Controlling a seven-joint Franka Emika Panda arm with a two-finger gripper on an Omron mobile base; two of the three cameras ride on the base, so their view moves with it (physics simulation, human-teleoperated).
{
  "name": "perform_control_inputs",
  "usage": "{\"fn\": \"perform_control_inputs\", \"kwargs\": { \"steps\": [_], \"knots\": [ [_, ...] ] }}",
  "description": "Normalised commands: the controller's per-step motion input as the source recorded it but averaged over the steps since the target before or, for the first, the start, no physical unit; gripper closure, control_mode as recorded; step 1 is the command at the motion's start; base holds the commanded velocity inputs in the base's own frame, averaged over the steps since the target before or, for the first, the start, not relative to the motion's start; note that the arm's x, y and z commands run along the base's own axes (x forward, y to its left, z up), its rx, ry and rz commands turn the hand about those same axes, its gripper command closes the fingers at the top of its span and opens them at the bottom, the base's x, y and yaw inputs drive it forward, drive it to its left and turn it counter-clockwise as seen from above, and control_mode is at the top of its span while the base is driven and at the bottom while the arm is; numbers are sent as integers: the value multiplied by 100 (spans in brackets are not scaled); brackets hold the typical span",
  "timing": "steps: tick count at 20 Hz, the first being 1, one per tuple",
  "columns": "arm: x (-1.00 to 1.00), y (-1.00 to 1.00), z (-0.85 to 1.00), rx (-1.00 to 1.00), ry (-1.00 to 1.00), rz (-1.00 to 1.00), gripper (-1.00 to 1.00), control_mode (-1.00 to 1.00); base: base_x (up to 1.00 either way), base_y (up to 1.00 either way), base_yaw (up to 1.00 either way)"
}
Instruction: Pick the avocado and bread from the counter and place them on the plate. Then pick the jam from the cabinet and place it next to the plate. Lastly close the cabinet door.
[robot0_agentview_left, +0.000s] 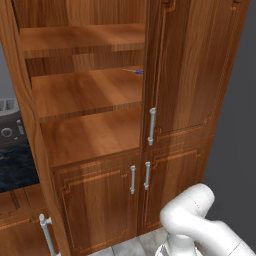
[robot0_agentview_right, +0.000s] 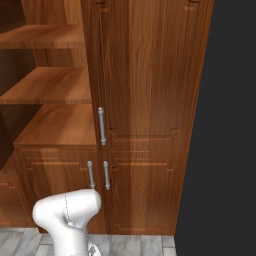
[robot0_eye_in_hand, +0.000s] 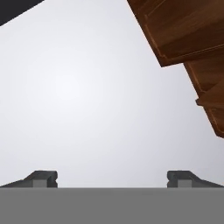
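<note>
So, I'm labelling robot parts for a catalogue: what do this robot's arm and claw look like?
The arm is glossy white, built of fat rounded segments like bent tubes, with a thin dark seam line across its casing in the right base view. The claw ends in two small, blocky dark grey fingertips. No cables or markings are visible.

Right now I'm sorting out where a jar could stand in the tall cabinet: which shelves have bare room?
The cabinet shows three shelves left of its closed right door. The lowest shelf, above the two small doors, looks bare. The middle shelf is bare except for a small blue thing at its back right. The top shelf looks bare in front.
</note>
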Motion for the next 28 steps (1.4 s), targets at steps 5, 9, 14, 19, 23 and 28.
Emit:
{"fn": "perform_control_inputs", "kwargs": {
  "steps": [5, 9, 14, 19, 23, 28],
  "knots": [
    [-37, 0, -23, 15, 39, 0, -100, -100, 0, 0, 0],
    [0, 0, -35, 11, 49, 0, -100, -100, 0, 0, 0],
    [-4, 14, -45, 6, 42, -1, -100, -100, 0, 0, 0],
    [-82, 22, -61, 4, 19, 0, -100, -100, 0, 0, 0],
    [-100, 19, -61, 2, 7, 0, -100, -100, 0, 0, 0],
    [-51, 16, -40, 5, 17, -3, -100, -100, 0, 0, 0]
  ]
}}
